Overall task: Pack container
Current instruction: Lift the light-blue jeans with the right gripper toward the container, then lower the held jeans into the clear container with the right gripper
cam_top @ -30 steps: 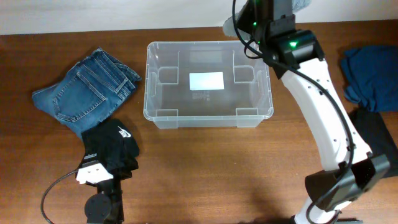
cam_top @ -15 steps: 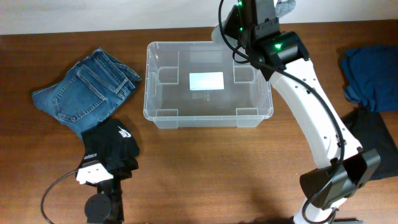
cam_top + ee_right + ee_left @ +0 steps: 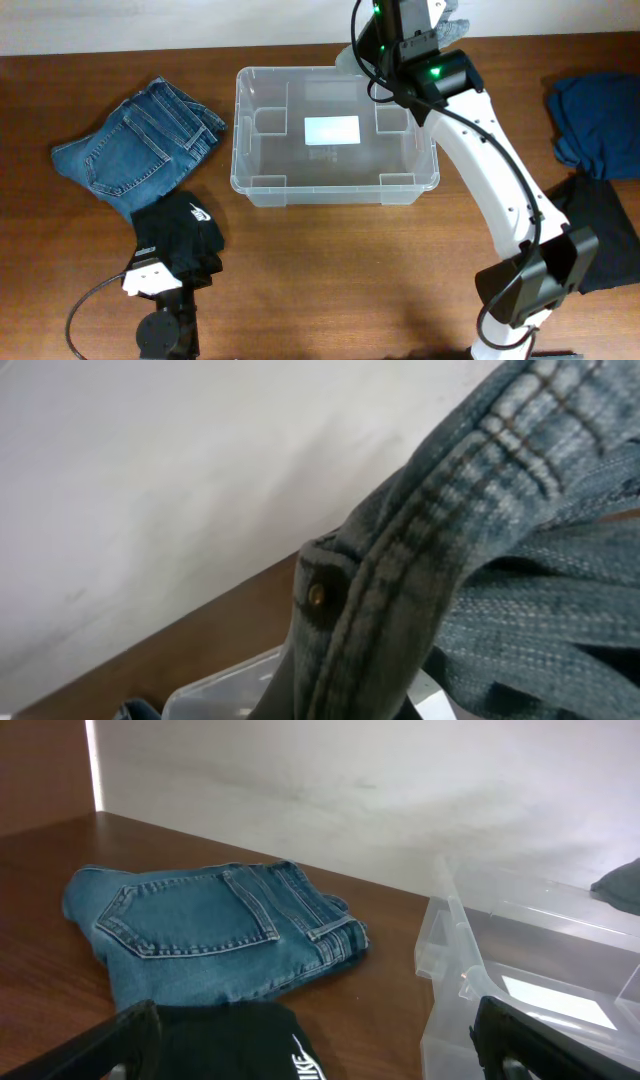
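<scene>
The clear container stands at the table's middle back with a white label on its floor and nothing else in it. It also shows in the left wrist view and the right wrist view. My right gripper hangs above the container's far right corner, shut on a grey denim garment that hides its fingers; a bit of the garment shows overhead. My left gripper is open, low over a black Nike garment, also in the left wrist view.
Folded blue jeans lie left of the container, also in the left wrist view. A dark blue garment and a black garment lie at the right edge. A white wall runs along the table's back.
My right arm has swung left and a little toward the front with the grey denim garment, over the container's far right corner. The left arm has not moved.
</scene>
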`<state>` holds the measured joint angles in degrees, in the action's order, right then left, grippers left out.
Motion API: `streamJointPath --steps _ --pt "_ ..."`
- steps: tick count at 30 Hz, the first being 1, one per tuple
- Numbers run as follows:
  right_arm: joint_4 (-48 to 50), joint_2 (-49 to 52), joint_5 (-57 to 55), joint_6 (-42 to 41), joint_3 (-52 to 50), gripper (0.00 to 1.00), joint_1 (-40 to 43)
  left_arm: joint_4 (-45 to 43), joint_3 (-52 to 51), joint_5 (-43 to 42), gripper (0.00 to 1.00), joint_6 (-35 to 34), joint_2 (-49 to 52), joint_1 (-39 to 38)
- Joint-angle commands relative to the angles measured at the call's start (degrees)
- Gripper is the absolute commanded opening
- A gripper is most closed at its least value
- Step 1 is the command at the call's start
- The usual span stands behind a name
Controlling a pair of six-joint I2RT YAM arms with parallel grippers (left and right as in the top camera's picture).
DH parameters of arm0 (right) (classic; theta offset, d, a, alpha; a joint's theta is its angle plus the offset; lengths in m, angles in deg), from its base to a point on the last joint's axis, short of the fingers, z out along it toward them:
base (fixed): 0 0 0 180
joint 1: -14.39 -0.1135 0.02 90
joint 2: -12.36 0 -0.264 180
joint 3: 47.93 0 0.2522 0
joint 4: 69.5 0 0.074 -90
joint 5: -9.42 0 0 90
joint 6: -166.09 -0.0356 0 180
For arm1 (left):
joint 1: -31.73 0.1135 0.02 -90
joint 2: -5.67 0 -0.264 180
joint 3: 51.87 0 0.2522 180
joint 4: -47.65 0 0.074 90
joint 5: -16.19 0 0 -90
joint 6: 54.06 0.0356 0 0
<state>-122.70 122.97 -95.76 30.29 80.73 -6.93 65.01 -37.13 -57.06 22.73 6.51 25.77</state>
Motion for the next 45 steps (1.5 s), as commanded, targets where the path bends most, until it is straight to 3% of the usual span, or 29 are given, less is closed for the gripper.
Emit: streamJointPath --steps 1,16,37,45 --pt "0.87 1.22 -2.03 -1.57 2.16 0.04 -0.48 -0.13 -0.39 0.0 0.99 0.7 -0.48 0.28" --pt "-1.57 2.75 1.2 -4.24 2.16 0.04 -2.01 -0.13 -0.39 0.0 0.99 0.7 -0.48 0.28" --pt "-13.55 2.69 1.99 -4.31 2.16 0.04 -4.24 -0.13 -0.39 0.0 0.99 0.7 -0.48 0.28" --pt "-19.34 2.71 1.51 -8.94 2.01 0.04 -4.28 -0.13 -0.39 0.0 0.99 0.7 -0.48 0.28"
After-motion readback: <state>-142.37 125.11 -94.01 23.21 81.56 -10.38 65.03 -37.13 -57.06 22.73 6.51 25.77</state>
